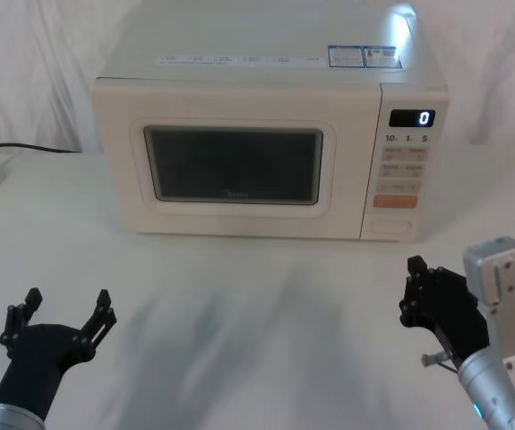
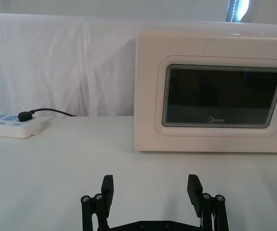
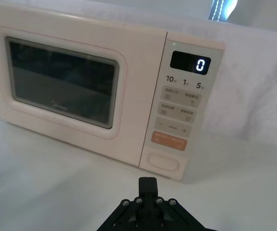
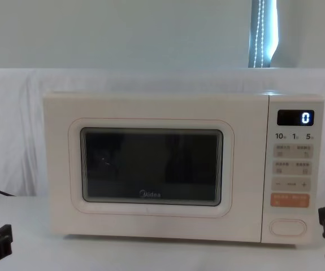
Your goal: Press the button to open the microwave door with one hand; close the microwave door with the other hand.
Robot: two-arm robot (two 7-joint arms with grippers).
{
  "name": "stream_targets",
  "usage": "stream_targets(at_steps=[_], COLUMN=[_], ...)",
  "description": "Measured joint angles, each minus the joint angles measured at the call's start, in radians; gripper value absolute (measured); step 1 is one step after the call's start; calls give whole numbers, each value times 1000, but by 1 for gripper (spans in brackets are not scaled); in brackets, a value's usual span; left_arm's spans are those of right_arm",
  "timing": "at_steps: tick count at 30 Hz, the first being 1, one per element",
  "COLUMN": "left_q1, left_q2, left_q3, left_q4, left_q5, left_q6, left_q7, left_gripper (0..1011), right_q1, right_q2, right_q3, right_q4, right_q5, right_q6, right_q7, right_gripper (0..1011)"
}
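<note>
The microwave point(image 1: 270, 148) sits on the table point(image 1: 239, 322), its microwave door point(image 1: 235, 166) closed; left gripper point(image 1: 67, 313) fingers spread wide, right gripper point(image 1: 421, 291) fingers pressed together below the button point(image 1: 391, 227)

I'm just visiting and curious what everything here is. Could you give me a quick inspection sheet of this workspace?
Surface: white table.
Job's things: microwave at the back, microwave door shut, button unpressed.
Clutter: nothing seen.
Grippers: left gripper open, low at near left; right gripper shut, near right, short of the button.
Cables: black cable plugged into power strip, far left.
Surroundings: white cloth backdrop.
</note>
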Motion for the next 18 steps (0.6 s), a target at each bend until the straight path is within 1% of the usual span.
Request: stream_targets(at_steps=[4, 7, 11, 12, 18], left_q1=[0, 0, 0, 0, 0], left_q2=[0, 0, 0, 0, 0], left_q3=[0, 0, 0, 0, 0], left_q4=[0, 0, 0, 0, 0], left_q5=[0, 0, 0, 0, 0], left_q6=[0, 0, 0, 0, 0], left_q7=[0, 0, 0, 0, 0], left_gripper=[1005, 1005, 1005, 1005, 1005], right_q1=[34, 67, 91, 104, 162], right_q2=[-14, -30, -49, -59, -94], right_q3=[6, 11, 19, 23, 33], right_q4=[24, 54, 81, 95, 159], right_q5=[-14, -28, -33, -35, -45], right_q6=[34, 68, 91, 101, 123], right_q7=[7, 12, 12, 12, 17], right_gripper=[0, 0, 0, 0, 0])
